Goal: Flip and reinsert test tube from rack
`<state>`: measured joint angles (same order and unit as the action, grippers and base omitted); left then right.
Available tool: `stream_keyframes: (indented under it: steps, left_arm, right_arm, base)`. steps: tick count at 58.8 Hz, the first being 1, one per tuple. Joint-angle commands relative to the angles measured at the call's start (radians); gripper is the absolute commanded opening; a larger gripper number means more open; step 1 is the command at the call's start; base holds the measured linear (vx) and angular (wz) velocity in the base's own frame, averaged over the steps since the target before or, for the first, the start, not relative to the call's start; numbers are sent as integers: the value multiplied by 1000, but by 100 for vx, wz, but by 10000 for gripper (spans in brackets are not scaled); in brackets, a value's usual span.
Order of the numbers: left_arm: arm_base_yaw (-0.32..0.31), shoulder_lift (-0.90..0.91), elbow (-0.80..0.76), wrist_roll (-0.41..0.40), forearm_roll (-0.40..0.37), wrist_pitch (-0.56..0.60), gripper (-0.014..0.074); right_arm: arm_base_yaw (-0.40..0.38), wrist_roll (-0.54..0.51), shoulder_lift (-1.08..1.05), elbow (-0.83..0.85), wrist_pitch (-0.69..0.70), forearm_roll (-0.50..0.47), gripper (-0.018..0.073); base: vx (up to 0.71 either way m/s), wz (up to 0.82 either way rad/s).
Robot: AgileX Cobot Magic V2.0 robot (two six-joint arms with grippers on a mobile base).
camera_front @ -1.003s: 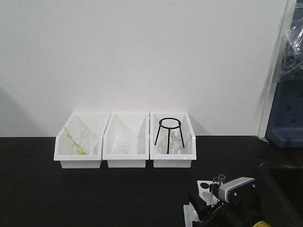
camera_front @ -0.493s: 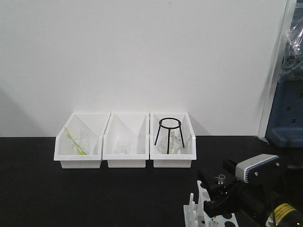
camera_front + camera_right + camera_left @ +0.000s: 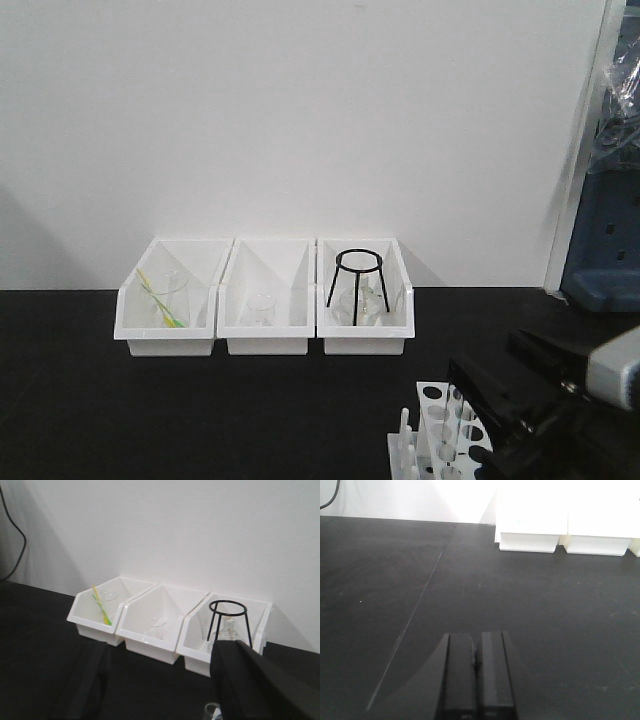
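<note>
The white test tube rack (image 3: 440, 432) stands at the bottom right of the front view, with round holes in its top plate and pegs on its left side. My right gripper (image 3: 487, 358) is open just right of and above the rack, holding nothing. In the right wrist view its fingers (image 3: 240, 675) stand wide apart around the gap (image 3: 157, 652), and the rim of a clear test tube (image 3: 212, 712) shows at the bottom edge beside the right finger. My left gripper (image 3: 476, 647) is shut and empty over the bare black table.
Three white open bins (image 3: 265, 340) stand in a row against the white wall. The left one holds a beaker with a yellow-green stick (image 3: 160, 298). The right one holds a black tripod stand (image 3: 357, 280). A blue object (image 3: 605, 250) is at the far right.
My right gripper has drawn back to the right from over the rack and its jaws have opened. The rack's top plate now shows. The left arm has not moved.
</note>
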<state>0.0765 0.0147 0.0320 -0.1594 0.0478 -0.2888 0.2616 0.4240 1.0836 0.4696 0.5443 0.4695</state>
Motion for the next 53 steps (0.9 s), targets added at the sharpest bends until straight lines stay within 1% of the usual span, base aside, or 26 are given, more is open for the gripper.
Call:
stream_keyframes:
  steps: [1,5,9,16,24,28,36,41,43,47,50,51,53]
  left_arm:
    - [-7,13,0,0,-3,87,-6]
    - [-7,13,0,0,-3,87,-6]
    - [-7,13,0,0,-3,87,-6]
    - [-7,13,0,0,-3,87,-6]
    - [-7,13,0,0,-3,87,-6]
    - [-7,13,0,0,-3,87,-6]
    - [-7,13,0,0,-3,87,-6]
    - [-7,13,0,0,-3,87,-6]
    - [-7,13,0,0,-3,87,-6]
    - [-7,13,0,0,-3,87,-6]
    - [-7,13,0,0,-3,87,-6]
    - [-7,13,0,0,-3,87,-6]
    - [-7,13,0,0,-3,87,-6]
  right_arm:
    - [1,78,-110,-21,-3,42,501]
    - [1,93,-179,-36,-85,75,501]
    - [1,141,-237,-36,-154,92,501]
    - [1,209,-330,-36,-192,95,501]
    - [-3,196,-409,-36,-202,90,487]
    - [-4,183,-449,-36,-216,91,456]
    - [-4,117,-506,-36,-327,91,349]
    - [-4,85,-535,-36,-405,92,258]
    - [-4,63,-545,-36,-432,78,216]
    - [-9,-18,-588,-36,-503,5,123]
    - [-25,-110,-635,-36,-570,-99,50]
    - [-36,-137,-649,-36,-588,-127,19]
    - [-61,-209,-685,-36,-628,-196,-16]
  base:
    - [0,0]
    - [0,0]
    - [0,0]
    - [0,0]
    - [0,0]
    - [0,0]
    - [0,0]
    - [0,0]
    - [0,0]
    - [0,0]
    - [0,0]
    - [0,0]
    - [0,0]
